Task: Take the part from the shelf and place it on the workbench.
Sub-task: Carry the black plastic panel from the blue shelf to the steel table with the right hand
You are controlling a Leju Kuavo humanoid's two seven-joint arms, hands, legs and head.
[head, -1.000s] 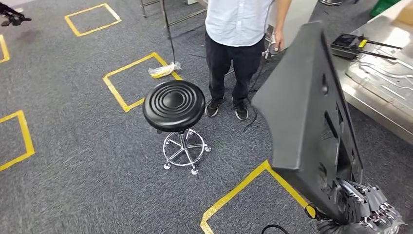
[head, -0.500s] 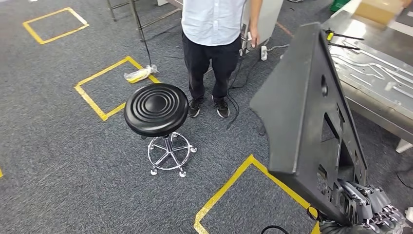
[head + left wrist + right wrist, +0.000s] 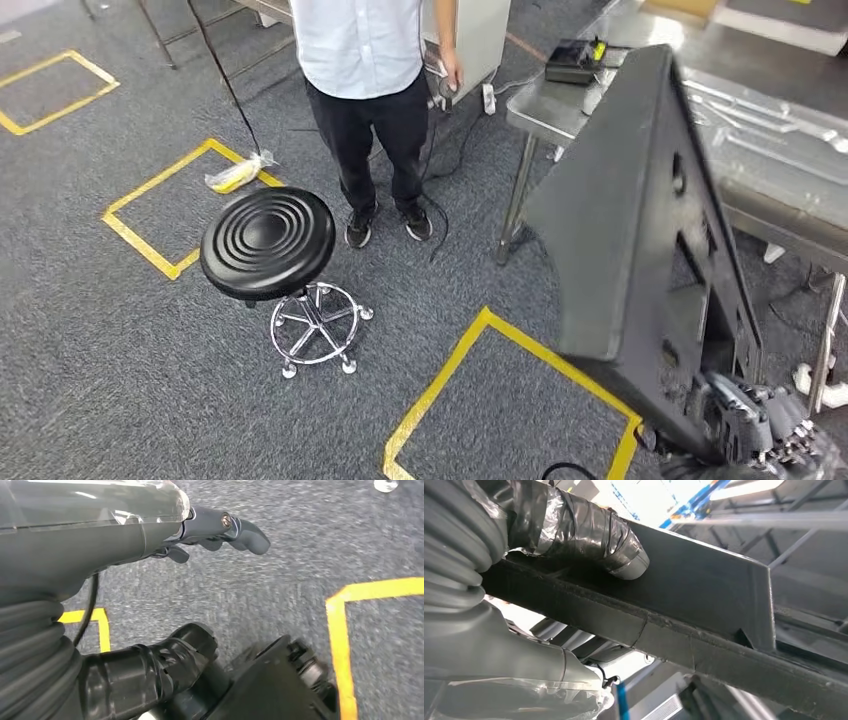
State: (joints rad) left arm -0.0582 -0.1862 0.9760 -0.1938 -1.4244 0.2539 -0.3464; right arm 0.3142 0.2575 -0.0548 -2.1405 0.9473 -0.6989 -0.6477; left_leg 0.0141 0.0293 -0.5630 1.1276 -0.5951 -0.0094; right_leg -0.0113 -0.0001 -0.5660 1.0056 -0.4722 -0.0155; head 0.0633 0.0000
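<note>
The grey carpeted floor with its yellow tape squares takes up most of the head view, and the stainless-steel workbench runs along the upper right, a pressed sheet-metal panel lying on its top. In front of it, filling the right of the frame, stands the task's thing: a large black triangular moulded part with cut-out openings, held upright, its point at the upper right and its base at the lower right corner, where the right hand grips it; the right wrist view shows a taped thumb pressed across the part's black edge. A person in a pale shirt and dark trousers stands at upper centre, near the bench's end, and a round black stool on a chrome base sits left of centre. The left hand hangs over the carpet, fingers open and holding nothing. Judging from this, the carrying step is under way: the part is off the shelf and not yet on the bench. Next comes closing on the bench, lifting the part above its edge and laying it on a bare stretch, clear of the panel and the person.
</note>
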